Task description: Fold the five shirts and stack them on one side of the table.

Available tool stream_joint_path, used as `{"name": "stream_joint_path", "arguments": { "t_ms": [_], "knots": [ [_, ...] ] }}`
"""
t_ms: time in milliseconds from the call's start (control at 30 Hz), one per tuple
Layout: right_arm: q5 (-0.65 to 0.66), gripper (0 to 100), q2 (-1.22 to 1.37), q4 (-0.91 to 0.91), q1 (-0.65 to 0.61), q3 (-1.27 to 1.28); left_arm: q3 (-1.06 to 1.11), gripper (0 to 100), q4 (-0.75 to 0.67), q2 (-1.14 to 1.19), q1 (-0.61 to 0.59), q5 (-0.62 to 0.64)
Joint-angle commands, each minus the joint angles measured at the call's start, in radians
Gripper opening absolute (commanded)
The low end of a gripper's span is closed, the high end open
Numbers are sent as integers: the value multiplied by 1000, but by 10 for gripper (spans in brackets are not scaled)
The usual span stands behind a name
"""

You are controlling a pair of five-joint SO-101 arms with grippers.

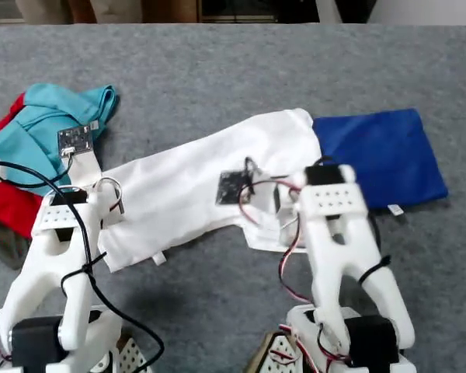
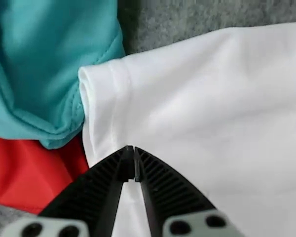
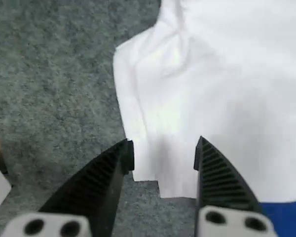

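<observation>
Left gripper [image 2: 133, 164] is pinched shut on the hem of the white shirt [image 2: 212, 108], teal shirt [image 2: 44, 64] and red shirt [image 2: 24, 173] just beside its tips, while right gripper [image 3: 163, 155] straddles that shirt's edge with jaws apart, blue shirt [image 1: 377, 155] just beyond.
</observation>
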Motion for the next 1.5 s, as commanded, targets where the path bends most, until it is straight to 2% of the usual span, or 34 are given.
{"name": "stream_joint_path", "arguments": {
  "t_ms": [0,233,400,600,867,1000,1233,1467],
  "knots": [
    [-44,224,-25,-25,-47,16,-43,19,-14,1,-20,9],
    [-77,224,56,-40,-48,16,-43,19,-49,13,-17,9],
    [-80,224,99,-46,-47,54,-121,19,-40,134,-18,9],
    [-106,224,133,-98,-47,82,-227,19,44,245,-20,9],
    [-107,224,269,-216,-44,114,-302,19,103,314,-20,9],
    [-107,220,294,-221,-42,97,-336,19,123,341,-40,9],
    [-107,30,300,-238,-39,96,-345,19,124,357,-46,9],
    [-107,5,300,-253,-4,81,-341,19,124,355,-46,9]
  ]
}}
